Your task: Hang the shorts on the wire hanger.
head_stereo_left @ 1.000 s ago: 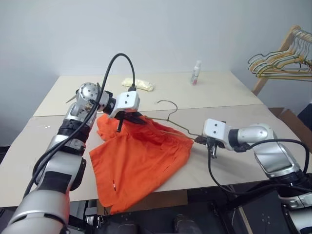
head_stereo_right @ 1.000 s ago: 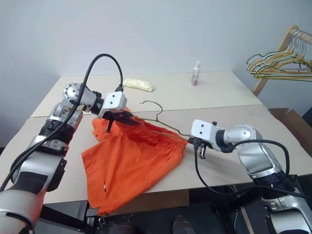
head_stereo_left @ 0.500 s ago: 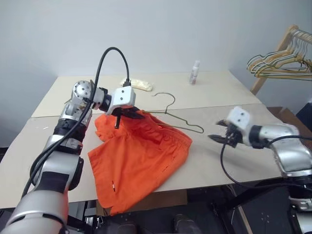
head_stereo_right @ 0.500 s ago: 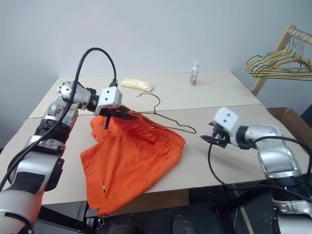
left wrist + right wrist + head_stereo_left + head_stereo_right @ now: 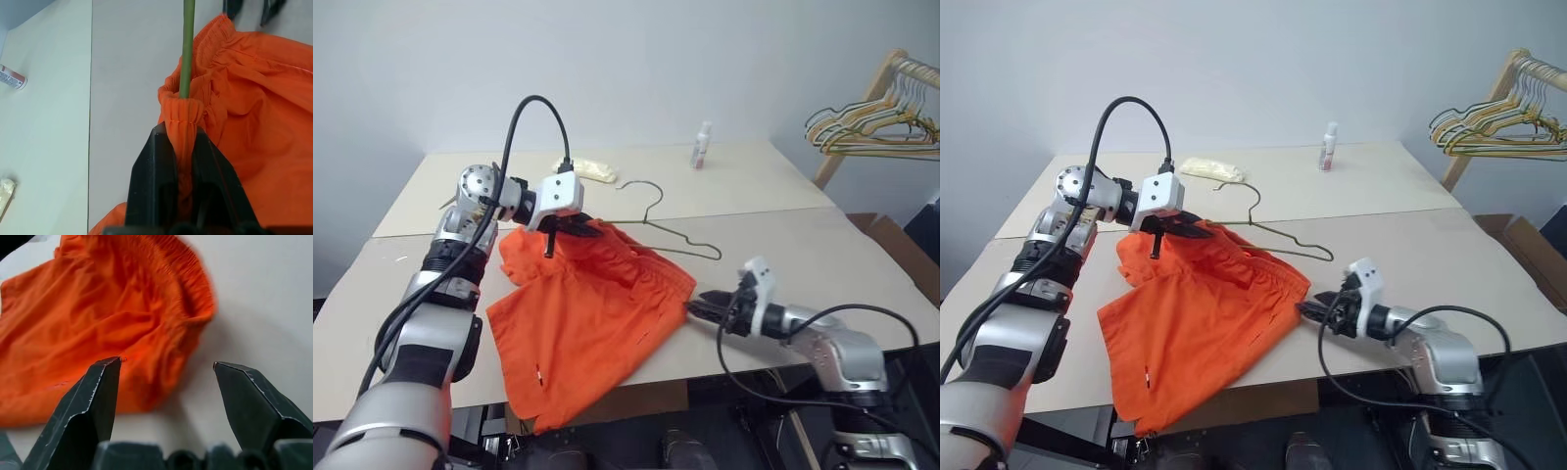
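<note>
The step in hand is getting the shorts threaded onto the wire hanger. The shorts lie spread on the near table, left of centre, with the hanger's hook and right shoulder held bare above the table just beyond them and its left end running into the waistband. The left gripper is clenched on the far left corner of the waistband, holding it a little off the table. The right gripper sits low at the near right corner of the shorts, fingers spread and holding nothing.

Judging from this, the next move calls for the right gripper to close on that right waistband corner and draw it along toward the hanger's bare right shoulder, while the left keeps its pinch.

The left wrist view shows what the head views cannot: the green-grey wire passes straight into the bunched elastic pinched between the fingers. The right wrist view shows the gap between fabric and open fingertips
</note>
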Motion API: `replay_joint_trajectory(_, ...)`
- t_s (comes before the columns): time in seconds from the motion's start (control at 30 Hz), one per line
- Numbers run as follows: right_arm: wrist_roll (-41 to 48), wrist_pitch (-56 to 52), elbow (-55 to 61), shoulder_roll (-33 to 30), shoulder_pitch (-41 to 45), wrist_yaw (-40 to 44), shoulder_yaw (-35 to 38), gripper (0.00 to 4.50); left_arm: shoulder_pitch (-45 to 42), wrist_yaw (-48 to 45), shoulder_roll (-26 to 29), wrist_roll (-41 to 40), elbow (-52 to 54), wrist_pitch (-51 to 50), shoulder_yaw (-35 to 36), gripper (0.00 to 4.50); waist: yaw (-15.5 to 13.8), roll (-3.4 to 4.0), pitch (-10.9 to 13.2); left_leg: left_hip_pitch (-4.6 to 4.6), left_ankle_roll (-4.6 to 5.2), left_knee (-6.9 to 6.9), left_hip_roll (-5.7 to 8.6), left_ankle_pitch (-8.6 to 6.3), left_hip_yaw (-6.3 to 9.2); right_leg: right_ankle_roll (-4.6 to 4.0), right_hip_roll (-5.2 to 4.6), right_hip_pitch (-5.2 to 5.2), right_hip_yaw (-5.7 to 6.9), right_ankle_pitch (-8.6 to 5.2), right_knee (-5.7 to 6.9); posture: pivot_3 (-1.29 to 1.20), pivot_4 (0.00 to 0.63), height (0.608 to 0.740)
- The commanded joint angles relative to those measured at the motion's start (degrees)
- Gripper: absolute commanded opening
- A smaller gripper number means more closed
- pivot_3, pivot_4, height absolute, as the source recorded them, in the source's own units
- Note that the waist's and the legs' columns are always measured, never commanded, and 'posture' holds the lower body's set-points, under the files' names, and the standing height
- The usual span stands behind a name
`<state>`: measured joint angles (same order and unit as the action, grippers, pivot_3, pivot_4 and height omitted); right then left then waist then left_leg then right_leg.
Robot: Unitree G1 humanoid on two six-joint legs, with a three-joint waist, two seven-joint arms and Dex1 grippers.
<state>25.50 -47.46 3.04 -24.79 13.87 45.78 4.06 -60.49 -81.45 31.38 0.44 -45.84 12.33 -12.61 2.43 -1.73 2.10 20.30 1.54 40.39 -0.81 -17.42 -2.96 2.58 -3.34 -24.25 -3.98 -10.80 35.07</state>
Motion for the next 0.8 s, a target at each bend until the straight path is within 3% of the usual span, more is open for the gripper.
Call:
replay_joint_trajectory(0.03, 1.91, -0.32, -2.92, 2.55, 4.08, -2.88, 1.84, 3.38, -1.83, 1.97, 0.16, -0.14, 0.53, 0.37, 1.37, 0.0, -0.01, 0.0, 0.0, 0.0, 0.0, 0.0, 0.0, 0.0, 0.0, 0.01, 0.0, 0.0, 0.0, 0.0, 0.0, 0.01, 0.0, 0.74)
replay_joint_trajectory(0.13, 2.93, -0.49, -3.57, 3.21, 4.55, -2.83, 1.96, 2.61, -1.55, 2.28, 0.27, -0.35, 1.03, -0.08, 1.44, 0.0, -0.03, 0.0, 0.0, -0.01, 0.0, 0.0, 0.0, 0.0, 0.02, 0.01, 0.0, 0.0, 0.01, 0.01, 0.02, 0.02, 0.0, 0.74)
replay_joint_trajectory(0.37, 3.39, -0.15, -3.8, 2.89, 4.1, -4.12, 2.25, 0.02, -0.84, 1.84, 1.41, -1.02, 1.36, 0.23, 1.96, 0.0, -0.14, 0.0, 0.0, 0.0, 0.01, 0.0, 0.0, -0.01, 0.05, 0.02, -0.01, 0.0, 0.03, 0.01, 0.02, 0.02, 0.0, 0.74)
replay_joint_trajectory(0.57, 5.02, -0.79, -5.07, 0.26, 4.78, -3.24, 4.91, 0.02, -0.21, -6.85, 2.74, -7.65, 0.86, 1.79, 5.56, 0.0, -0.01, 0.0, 0.0, 0.0, 0.01, 0.0, 0.0, -0.01, 0.04, 0.02, -0.01, 0.0, 0.03, 0.01, 0.01, 0.02, 0.0, 0.74)
replay_joint_trajectory(0.8, 4.5, 4.15, -6.39, -10.5, 3.98, 6.28, 4.8, 0.02, -1.47, -11.05, 6.32, -10.78, -1.53, 4.49, 2.69, 0.0, -0.14, 0.0, 0.0, -0.02, 0.02, 0.01, 0.0, -0.01, 0.04, 0.04, -0.01, 0.05, 0.04, -0.01, -0.02, 0.02, 0.0, 0.74)
